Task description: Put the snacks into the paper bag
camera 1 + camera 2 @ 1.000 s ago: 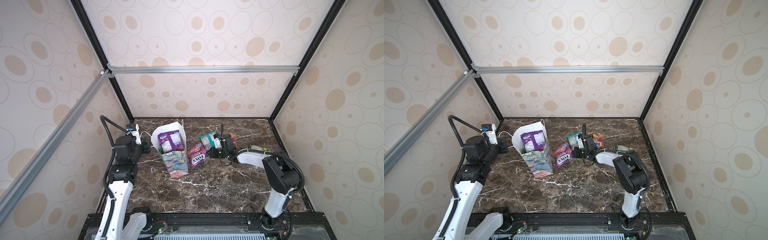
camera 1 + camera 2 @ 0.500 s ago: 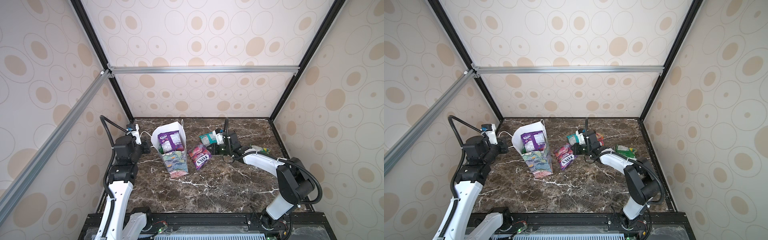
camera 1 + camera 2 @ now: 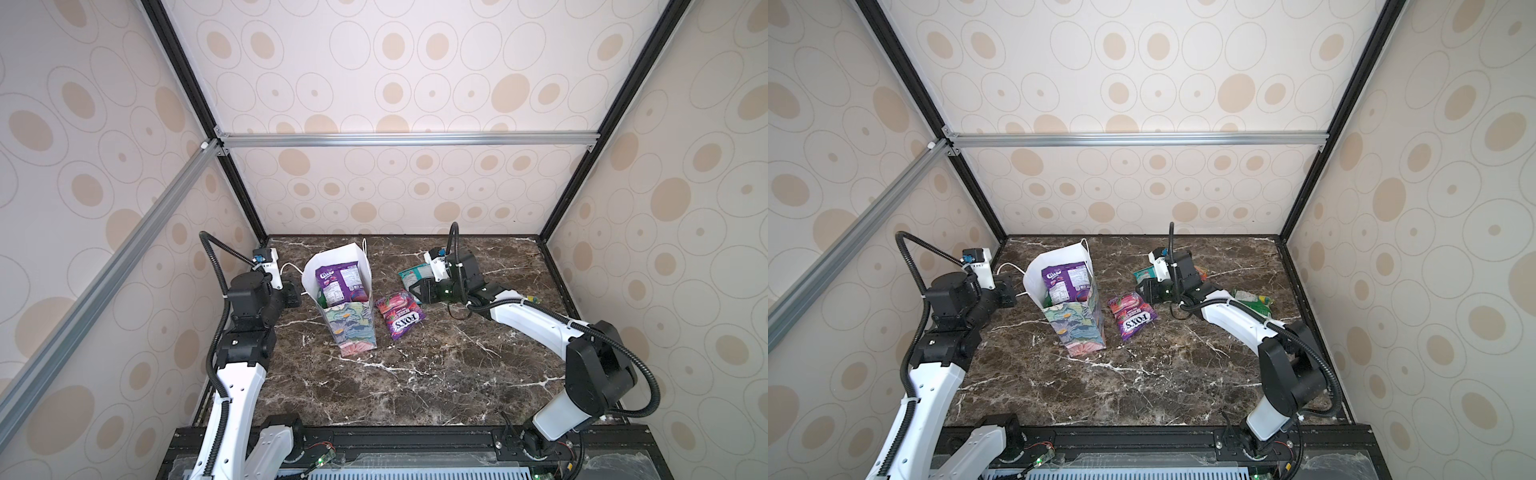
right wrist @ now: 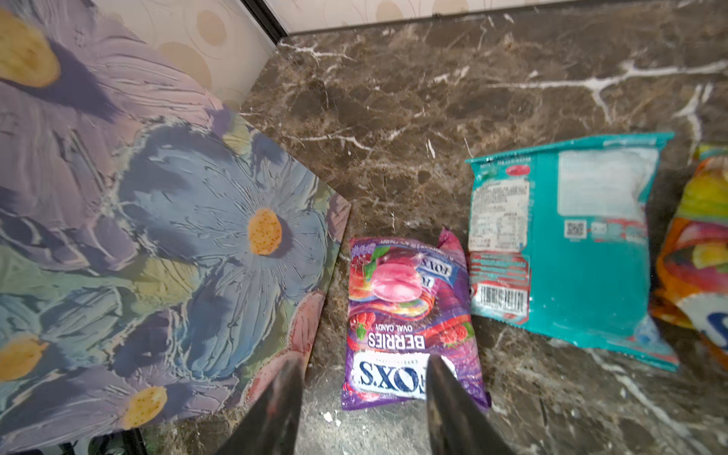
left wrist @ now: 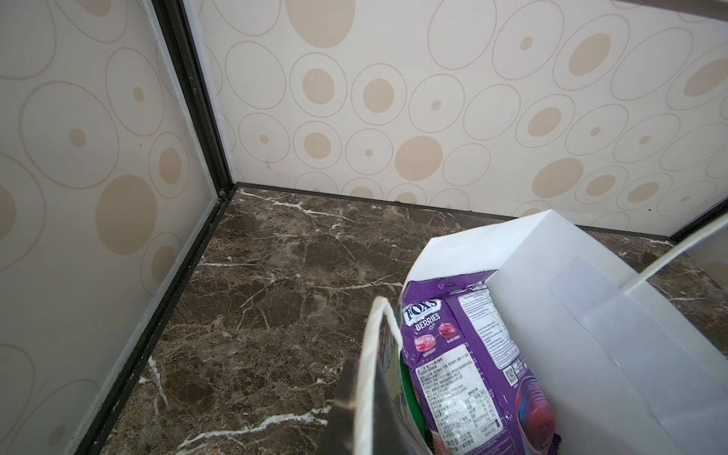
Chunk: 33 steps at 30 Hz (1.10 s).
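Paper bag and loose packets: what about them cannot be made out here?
- Paper bag contents: purple packet hides all below but a green sliver, left wrist view; count unknown.
- Orange packet: cut off by right wrist view's edge.
- Yellow-green packet: partly behind the right arm in a top view; print too small.
- Teal packet: small print blurred, right wrist view.

Each arm had white smooth shells [image 3: 239, 386] and black rounded joint housings [image 3: 247, 297]. A black ribbed hose [image 3: 455, 243] looped beside each arm, fixed by white ties [image 3: 225, 297]. A small white camera block [image 3: 267, 261] with a blue plug sat on each wrist. The right gripper [image 4: 364, 362] had dark tapered fingers [image 4: 275, 413].
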### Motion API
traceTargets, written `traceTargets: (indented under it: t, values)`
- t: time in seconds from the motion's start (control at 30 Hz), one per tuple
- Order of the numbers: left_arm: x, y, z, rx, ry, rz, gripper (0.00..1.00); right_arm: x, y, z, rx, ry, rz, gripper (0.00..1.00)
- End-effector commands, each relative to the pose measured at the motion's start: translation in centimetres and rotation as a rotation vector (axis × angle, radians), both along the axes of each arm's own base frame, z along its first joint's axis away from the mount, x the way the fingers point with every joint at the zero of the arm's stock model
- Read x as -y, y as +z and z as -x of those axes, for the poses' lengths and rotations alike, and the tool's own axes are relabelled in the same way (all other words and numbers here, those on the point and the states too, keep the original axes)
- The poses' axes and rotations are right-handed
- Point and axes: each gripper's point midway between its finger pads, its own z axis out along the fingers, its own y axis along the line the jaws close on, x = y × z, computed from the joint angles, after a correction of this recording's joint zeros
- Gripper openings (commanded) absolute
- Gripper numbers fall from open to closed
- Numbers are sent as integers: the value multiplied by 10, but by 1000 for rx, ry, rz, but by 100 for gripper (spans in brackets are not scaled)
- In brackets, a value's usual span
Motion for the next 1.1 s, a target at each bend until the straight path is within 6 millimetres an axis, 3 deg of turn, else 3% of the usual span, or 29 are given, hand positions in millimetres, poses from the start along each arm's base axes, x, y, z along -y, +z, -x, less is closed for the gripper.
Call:
traceTargets:
  t: [0.0,0.17,0.47,1.07]
  values:
    - [1,8,2,25,-15,-15,0,5,-48,14,-89,41,92,59]
    - [0,8,3,27,-13,-15,0,12,-79,9,-148,18,98,62]
    - [1,8,2,28,-16,-12,0,22,-109,5,-202,-25,84,63]
    - [0,5,1,18,-13,-12,0,19,-135,6,-264,-19,-4,63]
